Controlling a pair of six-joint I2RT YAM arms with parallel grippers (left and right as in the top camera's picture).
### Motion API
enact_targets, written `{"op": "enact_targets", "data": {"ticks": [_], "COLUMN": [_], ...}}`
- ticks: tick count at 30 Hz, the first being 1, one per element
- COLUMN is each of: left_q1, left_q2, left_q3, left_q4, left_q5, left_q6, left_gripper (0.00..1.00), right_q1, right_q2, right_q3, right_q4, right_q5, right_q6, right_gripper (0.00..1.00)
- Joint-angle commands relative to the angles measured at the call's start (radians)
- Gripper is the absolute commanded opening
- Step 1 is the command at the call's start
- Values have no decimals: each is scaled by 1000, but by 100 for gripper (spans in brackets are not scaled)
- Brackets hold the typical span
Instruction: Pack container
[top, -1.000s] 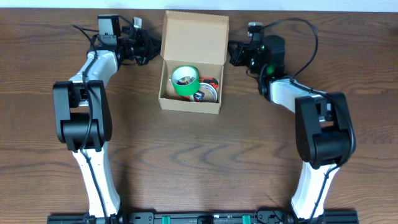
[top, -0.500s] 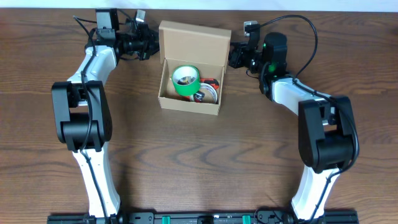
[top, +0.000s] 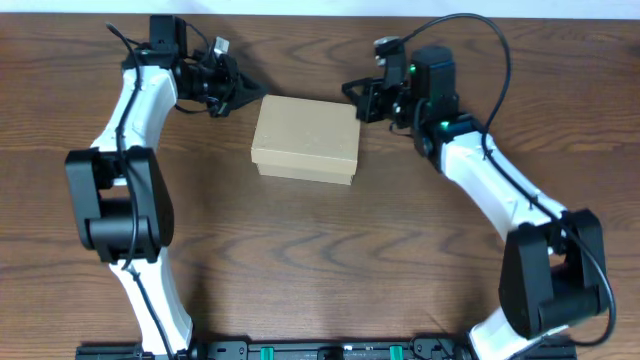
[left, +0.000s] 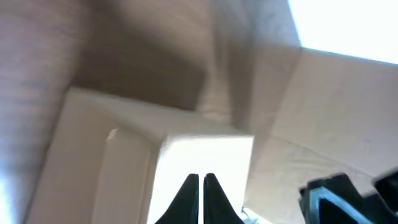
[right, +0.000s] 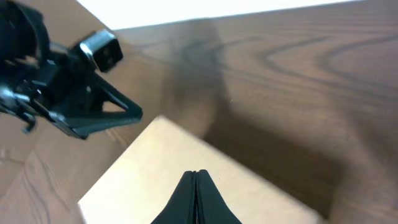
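While both arms are rooted at the near edge of the dark wooden table (top: 320, 270), they reach away toward its far side. The left arm (top: 135, 140) is folded at the elbow, and the right arm (top: 500, 190) is stretched in a long diagonal. Between them, about mid-table, sits the cardboard box (top: 305, 140) with its flap lid down flat. Its top and near side show plain tan board.

Just beside the box's far left corner, the left gripper (top: 255, 94) points inward. The blurred left wrist view shows its fingers (left: 189, 202) pressed together with barely a slit between them. Just beside the far right corner, the right gripper (top: 350, 90) also points inward. In its own view its fingers (right: 185, 202) meet tip to tip over the lid, holding nothing. Whether either tip touches the cardboard cannot be told.
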Motion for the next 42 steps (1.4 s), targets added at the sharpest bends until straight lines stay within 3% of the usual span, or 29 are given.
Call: {"op": "enact_targets", "data": {"ticks": [1,6,13,22,37,42], "left_q1": [3,3,2,2,2,2], "left_q2": [-69,-143,-226,-227,-227,-231], "left_q3": [19,19,19,19,19,24], "left_q4": [-88,-251,-386,-463,-501,-520], "left_q5": [-168,-400,-663,-737,-752,-747], "left_q6": [78,90,79,52,52,52], "left_gripper": [5,5,5,5,5,5], "right_q1": [54,135,230,282,313,312], "right_q2": [-44,-43,-38,68,137,123], "right_q3": [17,77,111,112,112,122], "right_q4": [-67,-214,-238,-251,-452,-414], "right_q5": [111,213,296,275,345,215], "right_q6": [-31,-30,-3,41,9,-37], "right_gripper": [1,1,1,1,1,1]}}
